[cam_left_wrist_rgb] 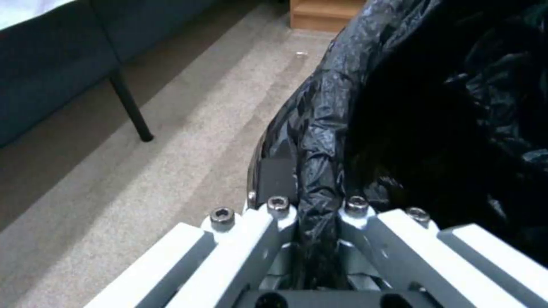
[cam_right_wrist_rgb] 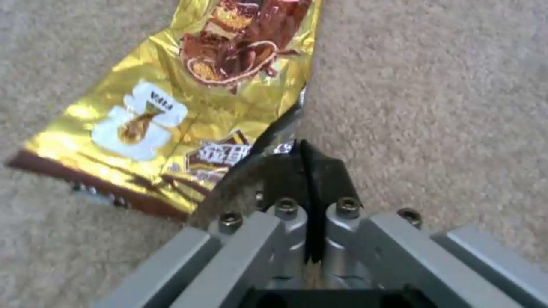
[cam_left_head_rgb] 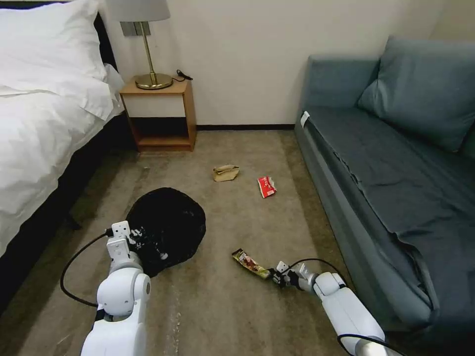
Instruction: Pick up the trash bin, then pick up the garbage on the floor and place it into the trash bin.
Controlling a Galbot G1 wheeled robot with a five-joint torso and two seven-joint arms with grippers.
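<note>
arms: glossy white rounded shells, light grey at the joints; black cable loops out beside each wrist | left gripper point(cam_left_head_rgb: 143, 245): white block links, black finger pads point(cam_left_wrist_rgb: 278, 179); dark hex screws (four in a row) on the knuckles | right gripper point(cam_right_wrist_rgb: 305, 164): same pale grey-white linkage, black pads, round screw heads

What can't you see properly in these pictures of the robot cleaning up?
- Inside the trash bin: head and left wrist views show just black bag, held by the left gripper; its white body is covered.
- Small print on the snack wrapper: blurred in the right wrist view, tiny from the head. The right gripper is beside its edge.
- Writing on the red packet: too small.
- The crumpled paper: what it wraps is hidden.
</note>
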